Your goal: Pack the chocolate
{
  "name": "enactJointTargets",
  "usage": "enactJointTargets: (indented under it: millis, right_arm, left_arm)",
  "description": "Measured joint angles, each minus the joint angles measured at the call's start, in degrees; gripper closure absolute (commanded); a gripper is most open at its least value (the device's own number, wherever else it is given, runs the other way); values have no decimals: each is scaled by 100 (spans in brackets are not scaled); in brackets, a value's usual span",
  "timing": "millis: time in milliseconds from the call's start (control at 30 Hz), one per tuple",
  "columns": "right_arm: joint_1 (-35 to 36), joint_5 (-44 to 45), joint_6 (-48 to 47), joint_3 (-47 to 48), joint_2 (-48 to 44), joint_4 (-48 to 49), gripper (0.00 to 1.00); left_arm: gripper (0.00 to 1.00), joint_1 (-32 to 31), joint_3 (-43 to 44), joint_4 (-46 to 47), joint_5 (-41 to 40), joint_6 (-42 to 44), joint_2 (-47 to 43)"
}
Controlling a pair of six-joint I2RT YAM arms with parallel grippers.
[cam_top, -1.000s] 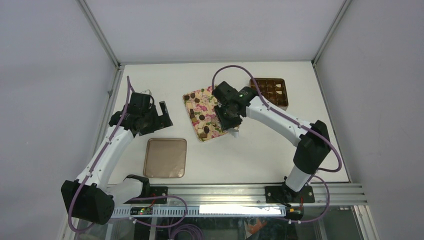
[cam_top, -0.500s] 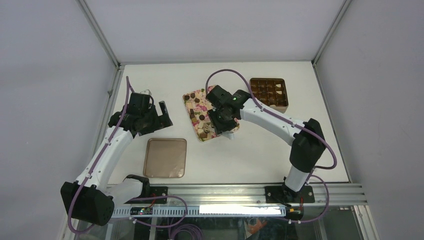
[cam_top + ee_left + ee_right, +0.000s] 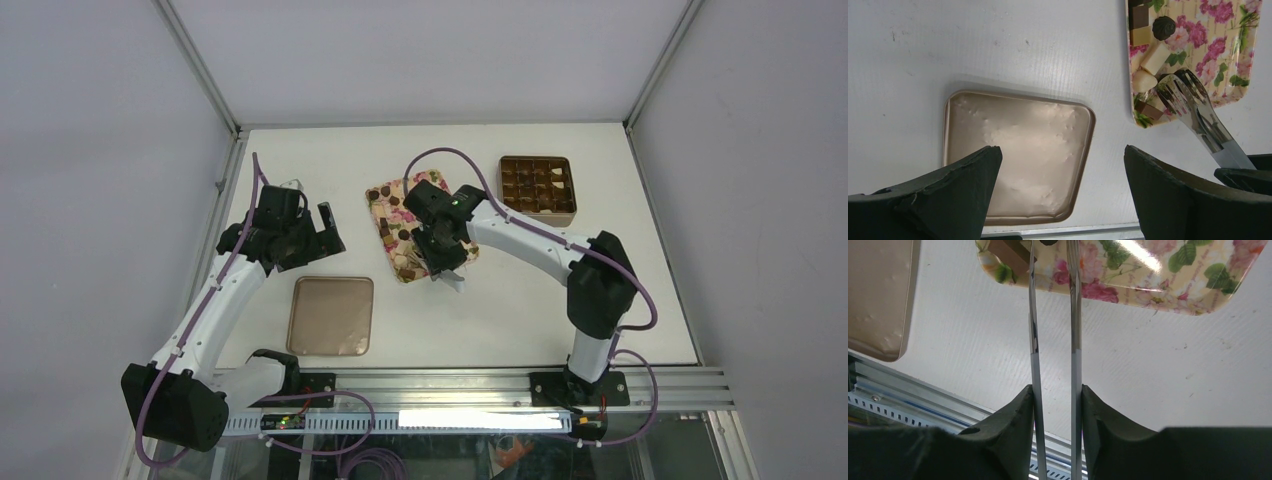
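Near the far right corner of the white bench (image 3: 520,300), only the top view shows the gridded box (image 3: 538,186). The left wrist view shows the tan lid (image 3: 998,120) under the spread left gripper (image 3: 1060,165), and the chocolate (image 3: 1163,27) on the floral tray (image 3: 1228,50). The right gripper (image 3: 1055,410) pinches the metal tongs (image 3: 1076,315); its own view cuts off their tips.

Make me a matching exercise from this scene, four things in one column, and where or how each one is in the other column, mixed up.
1. grid box
2. flat lid
3. tongs
4. left gripper

A. open, holding nothing
B. at the back right
C. clamped in the right gripper, tips over the floral tray
D. lying at the near left

Pairs: 1-B, 2-D, 3-C, 4-A
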Motion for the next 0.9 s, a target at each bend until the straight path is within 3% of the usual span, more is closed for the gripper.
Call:
enactJointTargets:
  millis: [433,633,767,900]
  right_arm:
    - [11,461,120,28,7,-116,95]
    - [-98,695,162,216,-120,-254,96]
    - [-444,782,155,286,-428,-280,96]
    - [-1279,846,131,293,-809,-291,95]
  left_arm:
    - [1,0,0,0,-2,0,0]
    - [1,0,0,2,0,0,2]
    - [1,0,0,2,0,-2,17]
    - [1,0,0,4,0,0,79]
